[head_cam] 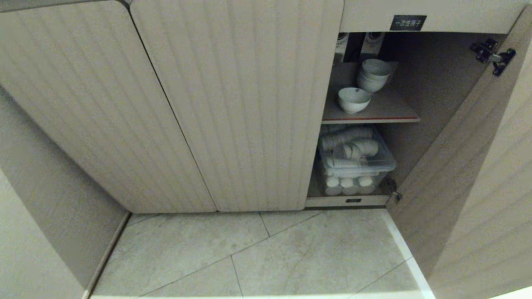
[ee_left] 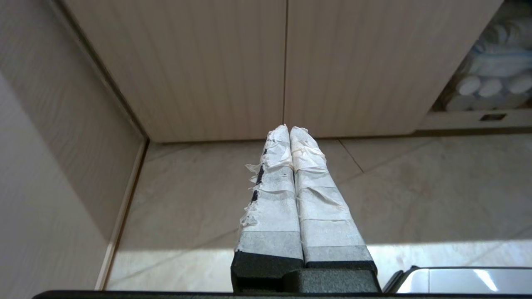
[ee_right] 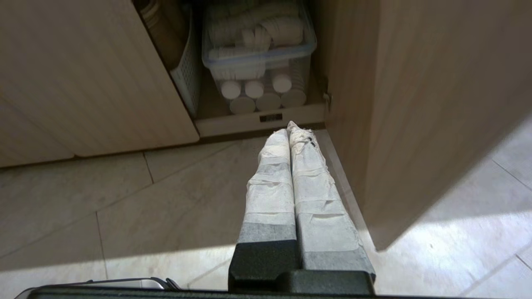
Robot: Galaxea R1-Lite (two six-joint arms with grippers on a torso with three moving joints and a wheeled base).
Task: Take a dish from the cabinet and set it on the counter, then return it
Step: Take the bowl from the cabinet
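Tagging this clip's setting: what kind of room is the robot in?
Probably a kitchen or catering area, seen at floor level. An open cabinet holds white bowls on its shelf, a clear bin of disposable cups sits below, and the floor is tiled.

Not much to read here tbh. There's a small black label [head_cam: 408, 22] with white characters on the cabinet [head_cam: 232, 104] rail at the upper right of the head view, but the characters are too small to make out. Another tiny dark tag [ee_right: 270, 118] sits on the cabinet's bottom rail, upper middle of the right wrist view, and it's unreadable too.
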